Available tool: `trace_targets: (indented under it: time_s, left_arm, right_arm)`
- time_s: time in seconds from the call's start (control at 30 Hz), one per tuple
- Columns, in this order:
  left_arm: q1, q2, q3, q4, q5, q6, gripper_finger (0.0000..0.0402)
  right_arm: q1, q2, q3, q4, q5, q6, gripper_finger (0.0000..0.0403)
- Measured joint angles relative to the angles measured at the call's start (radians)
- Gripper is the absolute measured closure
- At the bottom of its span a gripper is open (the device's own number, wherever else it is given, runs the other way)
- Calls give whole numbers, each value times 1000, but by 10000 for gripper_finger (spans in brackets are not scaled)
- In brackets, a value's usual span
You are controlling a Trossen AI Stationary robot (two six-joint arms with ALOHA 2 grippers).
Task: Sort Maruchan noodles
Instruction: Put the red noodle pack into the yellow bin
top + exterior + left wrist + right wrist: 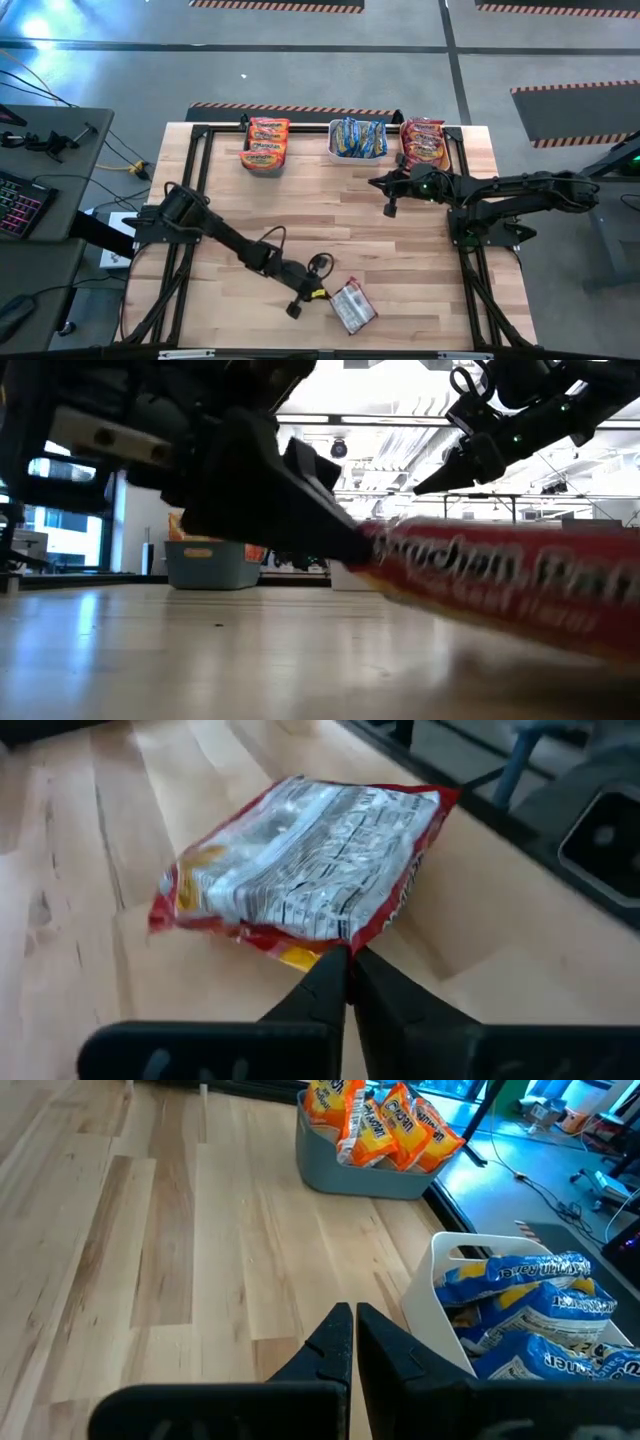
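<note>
The left gripper [318, 293], reaching low along the near table edge, pinched the crinkled red-edged plastic ramen packet [352, 306] (silvery back up); right gripper [389, 208] hung closed, empty.

From above I see the wooden desk [330, 230] with three bins along its far edge: orange packets [266, 143], blue packets [358, 137], red packets [424, 142]. My left gripper [318, 294] sits at the near edge against a lone silvery red-edged packet [352, 306]. My right gripper [389, 209] hangs below the red bin.
</note>
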Motion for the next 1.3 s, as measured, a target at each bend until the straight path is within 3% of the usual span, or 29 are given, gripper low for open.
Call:
trace_targets:
  time_s: [0.2, 0.33, 0.63, 0.9, 1.07, 1.3]
  left_arm:
    - [31, 0, 0, 84, 49, -79, 400]
    - [59, 0, 0, 123, 58, -180, 401]
    - [124, 0, 0, 305, 44, -492, 401]
    - [157, -1, 0, 421, -67, -562, 401]
    - [186, -1, -1, 517, -171, -555, 401]
    - [246, -1, 0, 609, -341, -570, 401]
  right_arm:
    - [12, 0, 0, -8, -27, -8, 402]
    - [80, 0, 0, -60, -29, 20, 402]
    - [432, 0, 0, -219, 388, 184, 402]
    - [765, 0, 0, -253, 665, 379, 398]
    - [890, 0, 0, -253, 748, 460, 347]
    - [1014, 0, 0, -255, 885, 512, 221]
